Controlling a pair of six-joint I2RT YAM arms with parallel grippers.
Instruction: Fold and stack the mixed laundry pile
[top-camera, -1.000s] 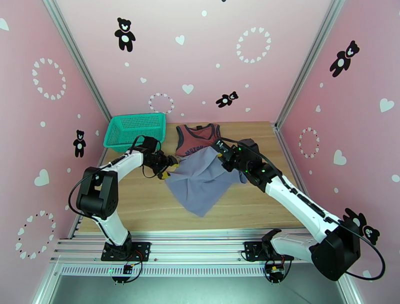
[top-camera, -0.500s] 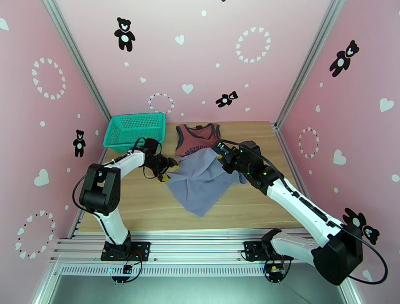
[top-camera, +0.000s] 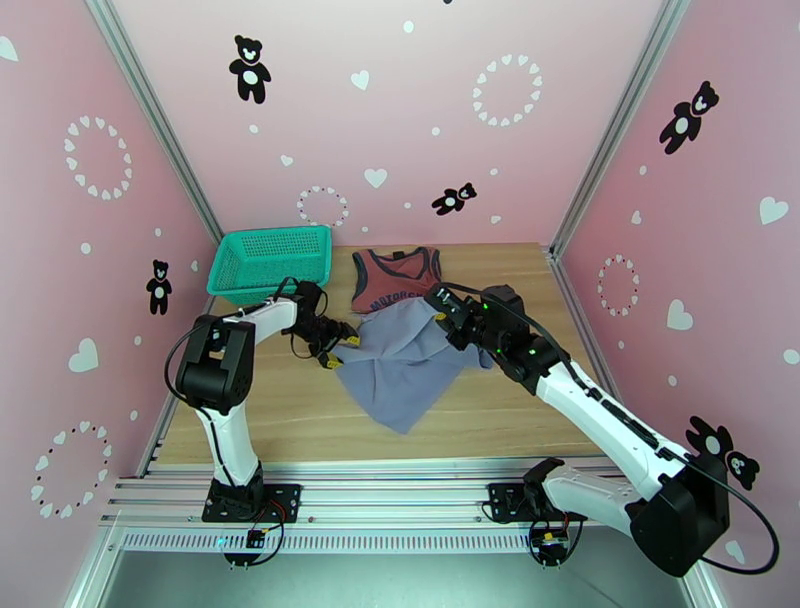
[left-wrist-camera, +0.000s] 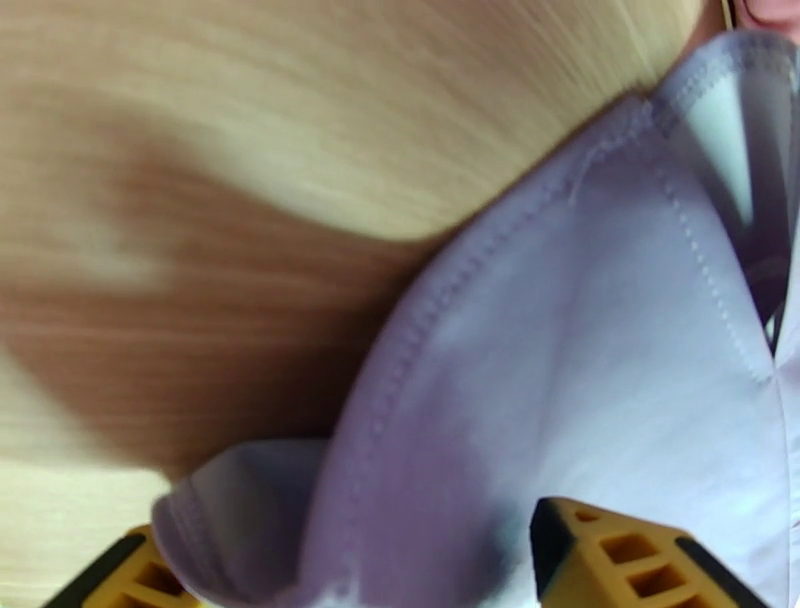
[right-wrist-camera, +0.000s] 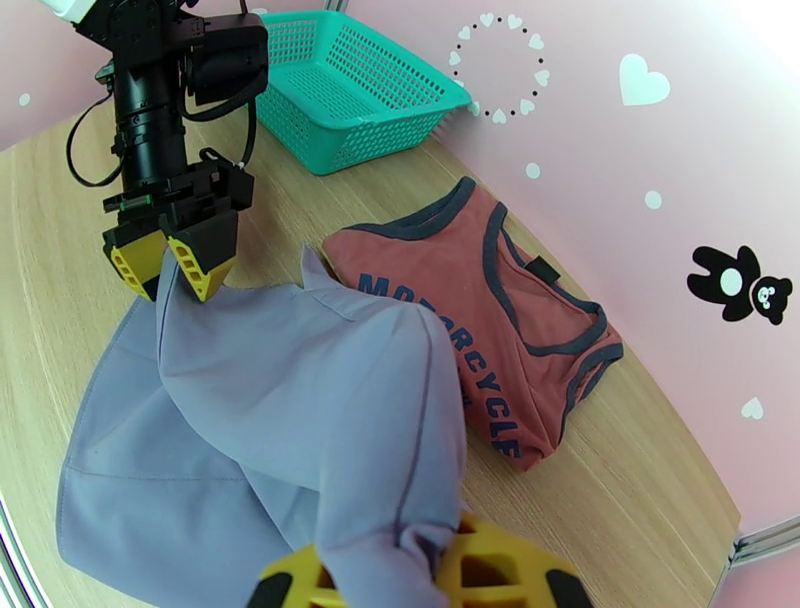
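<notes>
step: folding shirt | right fingers pinch it | left fingers straddle hem, grip unclear | next: close left, lift together

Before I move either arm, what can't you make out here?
- Left claw grip: left wrist view is blurred, its bottom edge cuts off the yellow fingers; whether they pinch the plain grey-lavender fabric shirt is unclear.
- Right claw: shut on the shirt, fingertips cropped by the right wrist view's bottom edge.
- Rust-red fabric tank top with navy trim: near hem hidden under the shirt, top view.
</notes>
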